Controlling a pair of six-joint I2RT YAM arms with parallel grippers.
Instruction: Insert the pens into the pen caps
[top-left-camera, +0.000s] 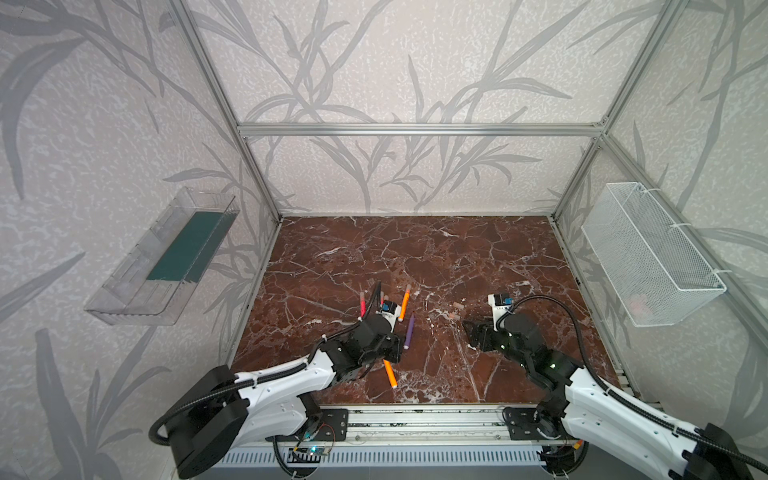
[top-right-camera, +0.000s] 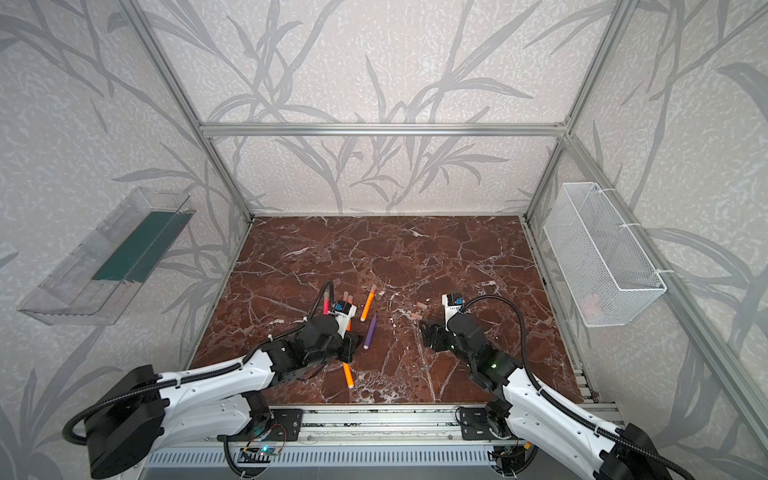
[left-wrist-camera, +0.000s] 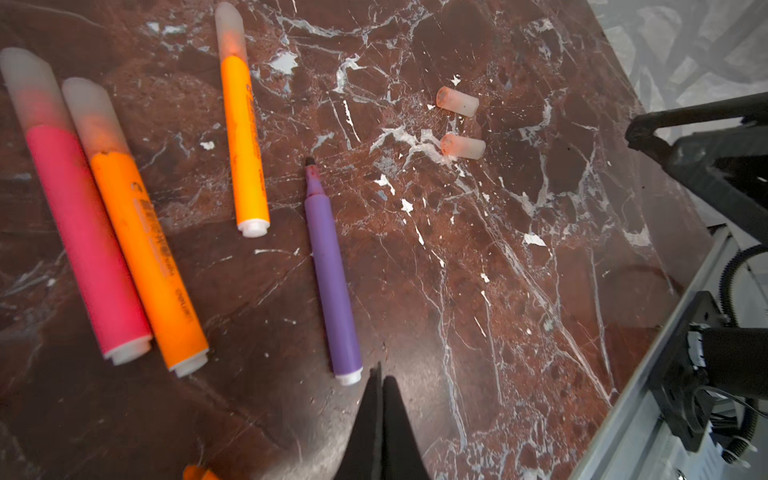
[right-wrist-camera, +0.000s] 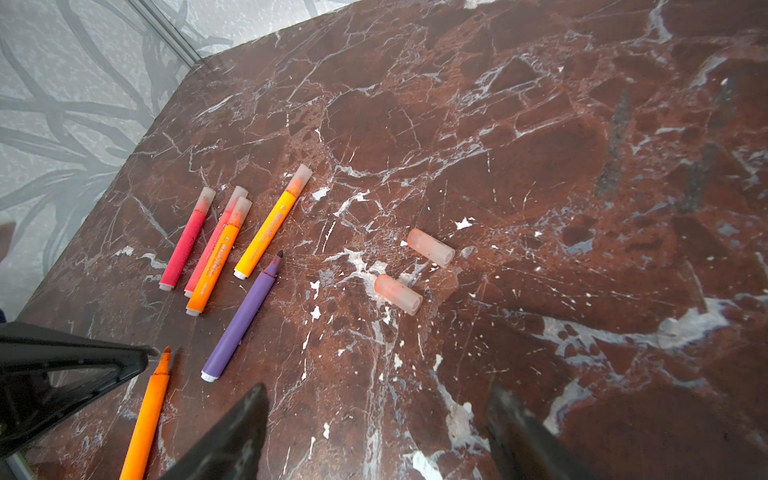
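On the brown marble table several pens lie left of centre. Two pink ones and two orange ones wear frosted caps. The purple pen and an orange pen lie with bare tips. Two loose pen caps rest side by side right of the pens, also in both top views. My left gripper is shut and empty beside the purple pen's white end. My right gripper stands open and empty, just short of the caps.
A clear plastic tray hangs on the left wall and a white wire basket on the right wall. Aluminium frame posts bound the table, and a rail runs along its front edge between the arm bases.
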